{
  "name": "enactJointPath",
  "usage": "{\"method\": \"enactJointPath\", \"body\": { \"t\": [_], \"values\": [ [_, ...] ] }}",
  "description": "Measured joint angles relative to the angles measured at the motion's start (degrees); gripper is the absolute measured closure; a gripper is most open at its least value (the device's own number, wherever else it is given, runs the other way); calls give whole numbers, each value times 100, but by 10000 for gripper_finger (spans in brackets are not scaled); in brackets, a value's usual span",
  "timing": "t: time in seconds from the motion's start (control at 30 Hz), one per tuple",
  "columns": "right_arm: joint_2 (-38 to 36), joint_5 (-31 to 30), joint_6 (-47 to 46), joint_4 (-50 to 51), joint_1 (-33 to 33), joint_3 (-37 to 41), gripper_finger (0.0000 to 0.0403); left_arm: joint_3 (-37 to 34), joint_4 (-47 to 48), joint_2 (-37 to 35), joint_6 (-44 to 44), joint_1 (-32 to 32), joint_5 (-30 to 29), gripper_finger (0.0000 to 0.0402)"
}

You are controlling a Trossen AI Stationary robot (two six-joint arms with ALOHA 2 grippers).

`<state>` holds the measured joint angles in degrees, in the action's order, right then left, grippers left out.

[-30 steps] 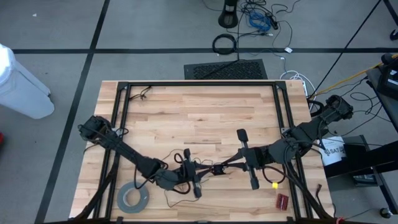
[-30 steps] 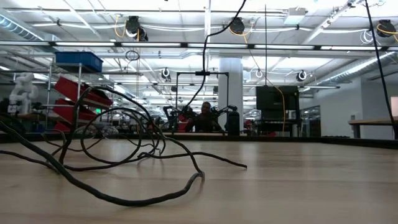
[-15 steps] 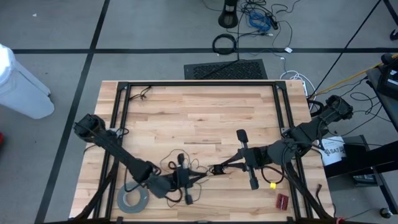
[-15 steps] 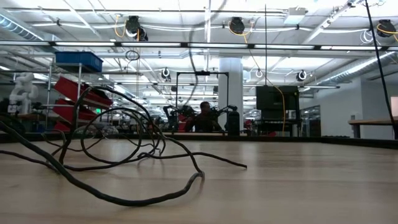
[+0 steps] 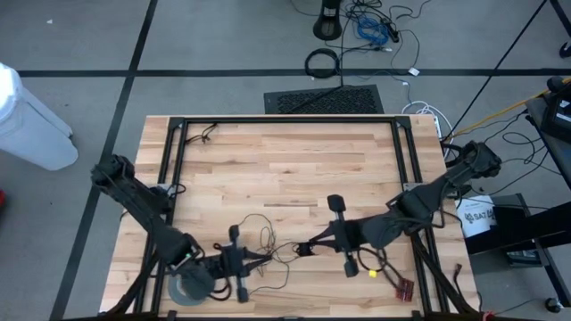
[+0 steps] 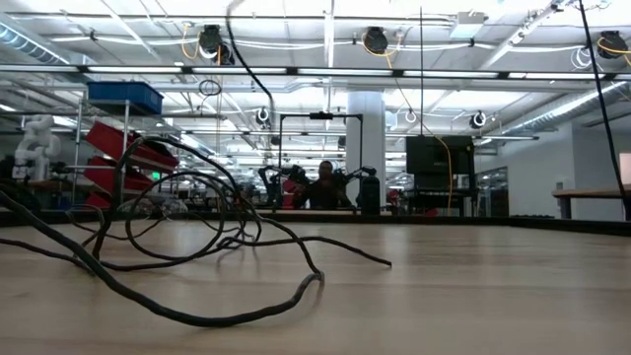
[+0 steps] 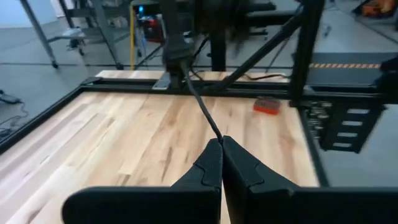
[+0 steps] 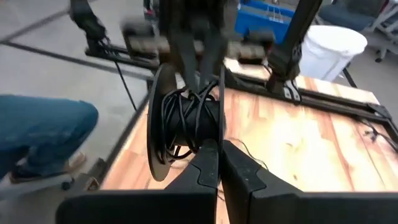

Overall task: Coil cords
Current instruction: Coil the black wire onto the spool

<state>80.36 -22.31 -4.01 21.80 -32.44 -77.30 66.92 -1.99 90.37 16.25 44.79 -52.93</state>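
The cord is a thin dark wire (image 5: 260, 234) joined to a small black disc-shaped spool (image 8: 186, 118) with wire wound on it. My right gripper (image 5: 305, 248) is shut on the spool near the table's front middle. To its left, my left gripper (image 5: 266, 259) is shut on the wire. A straight stretch of wire (image 7: 200, 106) runs between the two. Slack loops (image 5: 277, 275) lie on the wood between and below the grippers. Neither gripper shows in the low view. My left gripper pinches the thin wire (image 7: 217, 135) at the very ends of its two fingers. The fingers lie nearly level and point toward the table's right. From them the wire runs straight and taut to the spool. My right gripper meets the spool's near side (image 8: 208, 135) with shut fingers, coming from the table's right and slanting a little down. The fingers hide the exact part they hold. The spool stands ahead of the fingertips, clear of the table.
A wide grey tape roll (image 5: 189, 285) lies at the front left, partly under my left arm. A small red object (image 5: 403, 287) lies at the front right. A black frame (image 5: 285, 119) rims the table. In the low view a dark cable (image 6: 197, 227) lies in loops.
My left gripper has gone toward the table's left and near edges, away from the spool, drawing out the wire between them. My right gripper has shifted a little toward the left and down. The slack loops on the table have changed shape.
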Motion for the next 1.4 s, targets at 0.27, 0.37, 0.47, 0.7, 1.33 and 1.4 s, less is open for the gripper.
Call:
{"method": "enactJointPath", "body": {
  "t": [0.27, 0.37, 0.47, 0.7, 1.33, 1.4],
  "values": [
    [492, -11, 91, -95, 466, 0, 403, 0, -9, -349, 4, 147, -20, 400],
    [635, -15, 228, -101, 600, 0, 403, 0, 11, -429, 112, 149, -32, 400],
    [748, -17, 355, -203, 696, 0, 403, 0, -7, -502, 151, 147, -175, 400],
    [801, -750, 556, -738, 751, 0, 403, 0, -169, -508, 302, -114, -332, 400],
    [804, -1388, 348, -616, 767, 0, 403, 0, -1800, -505, -766, -402, -201, 400],
    [843, -1400, 320, -624, 769, 0, 403, 0, -2015, -505, -808, -436, -77, 400]
  ]
}}
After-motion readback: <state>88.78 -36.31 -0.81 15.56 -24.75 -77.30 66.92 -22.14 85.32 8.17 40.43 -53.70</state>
